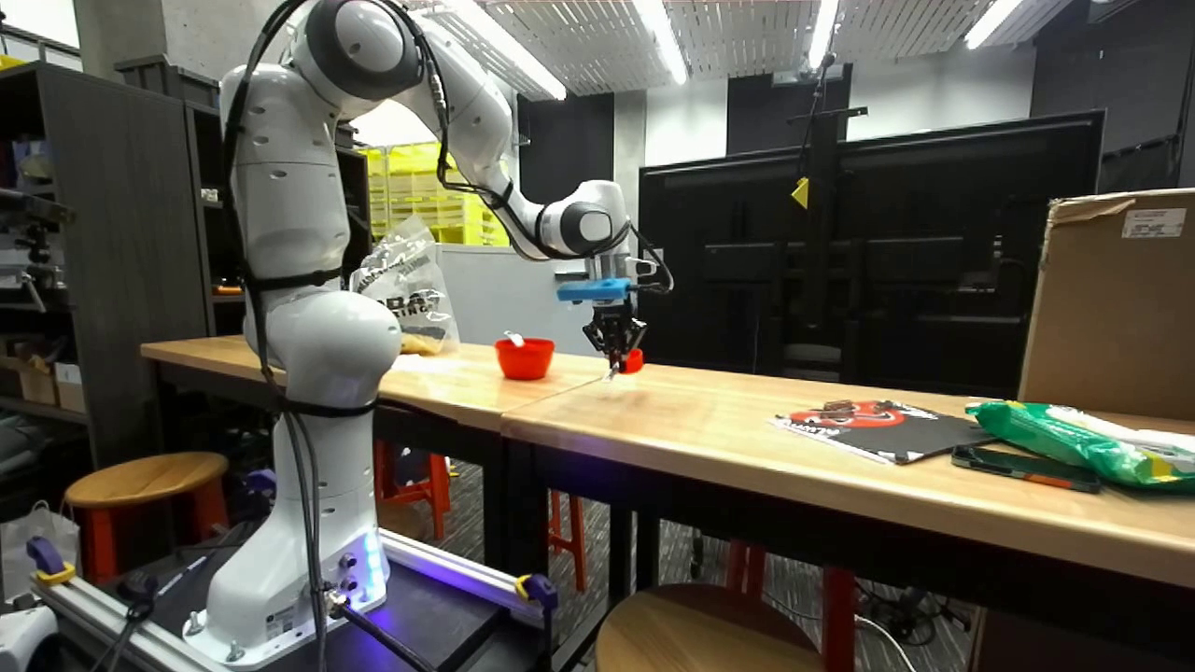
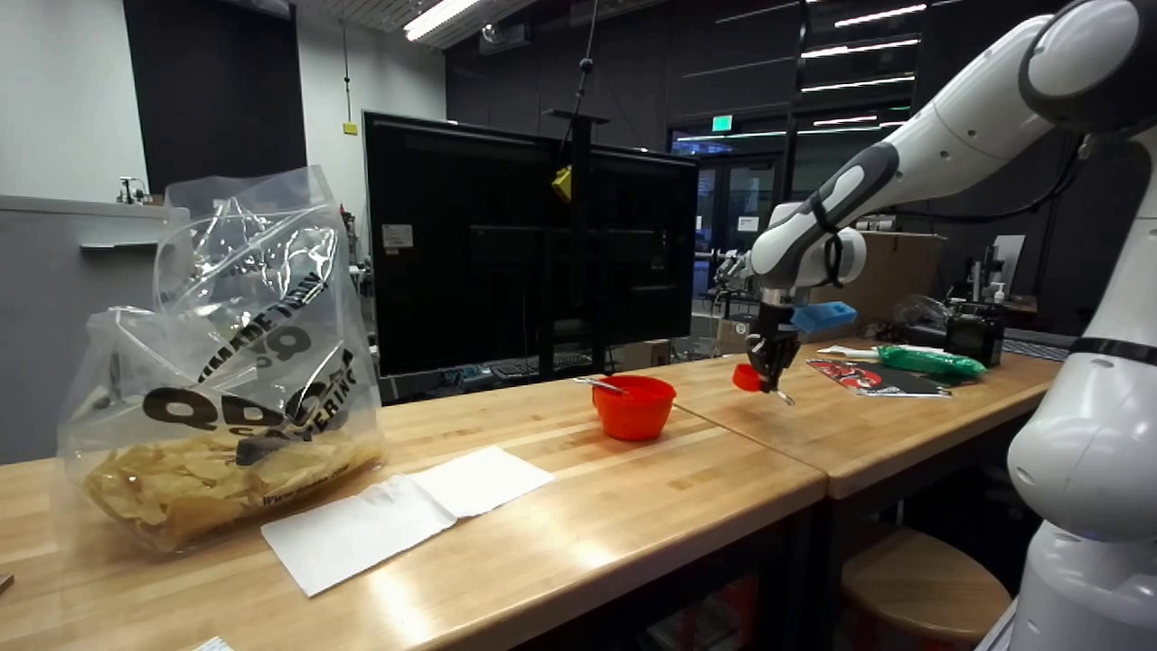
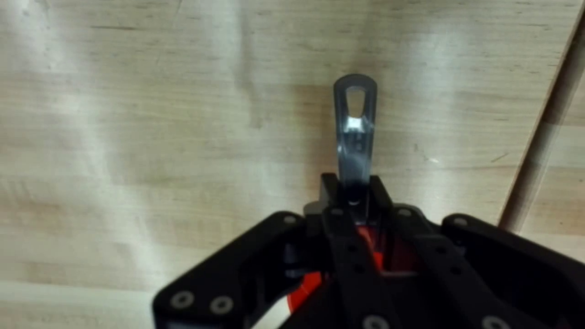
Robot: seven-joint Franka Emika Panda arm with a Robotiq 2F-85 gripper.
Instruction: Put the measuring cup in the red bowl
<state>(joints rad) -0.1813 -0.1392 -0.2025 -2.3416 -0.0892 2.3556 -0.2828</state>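
The measuring cup, small and red with a grey handle, shows in both exterior views [image 1: 634, 361] [image 2: 746, 377]. My gripper [image 1: 615, 360] [image 2: 769, 383] is shut on its handle and holds it well over the table; the exact gap is hard to tell. In the wrist view, the handle [image 3: 355, 146] sticks out between the fingertips [image 3: 354, 194], and the red cup is mostly hidden behind the fingers. The red bowl [image 1: 525, 360] [image 2: 635, 411] stands upright on the table, apart from the gripper. A light handle [image 2: 598, 385] leans out over its rim.
A seam [image 2: 750, 443] between two tabletops runs between bowl and gripper. A clear bag of chips [image 2: 226, 452] and a white napkin [image 2: 407, 515] lie beyond the bowl. A dark folder [image 1: 887, 429], green package [image 1: 1083, 439] and cardboard box [image 1: 1111, 308] are at the opposite end.
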